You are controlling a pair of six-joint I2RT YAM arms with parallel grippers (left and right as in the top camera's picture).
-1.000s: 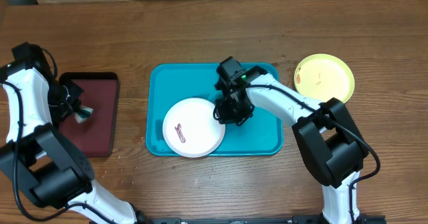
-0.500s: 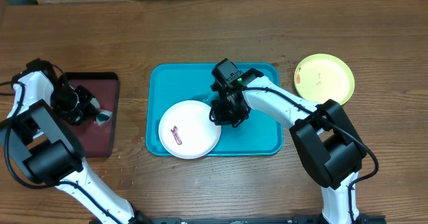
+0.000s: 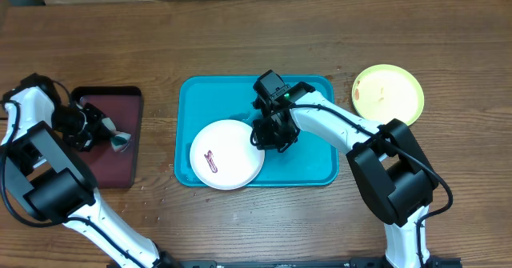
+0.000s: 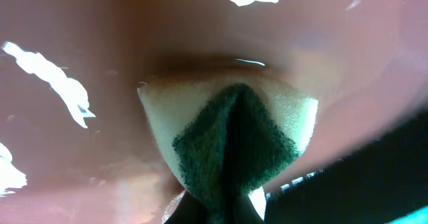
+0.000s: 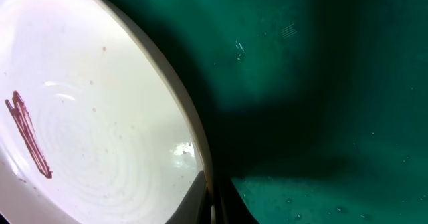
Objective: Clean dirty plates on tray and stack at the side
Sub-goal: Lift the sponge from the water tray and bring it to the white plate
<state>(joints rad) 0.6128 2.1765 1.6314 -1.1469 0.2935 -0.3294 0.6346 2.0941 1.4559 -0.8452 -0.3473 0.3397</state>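
The white plate (image 3: 226, 154) lies in the near left part of the teal tray (image 3: 312, 160), its edge overlapping the tray's raised rim. It is round, smooth plastic with a thin red-brown smear (image 3: 213, 162) left of its middle. The right gripper (image 3: 270, 134) is at the plate's right edge. Only the right wrist view shows its jaws pinching the rim, with a dark shadow on the glossy tray beside it. The yellow-green plate (image 3: 388, 94) sits on the wooden table (image 3: 240, 28), just right of the tray. Well to the left, the left gripper (image 3: 102, 130) is over the maroon tray (image 3: 116, 168), its jaws squeezing a sponge (image 4: 227, 137). Up close the sponge is cream foam with a coarse green scrub face, folded against the shiny maroon surface.
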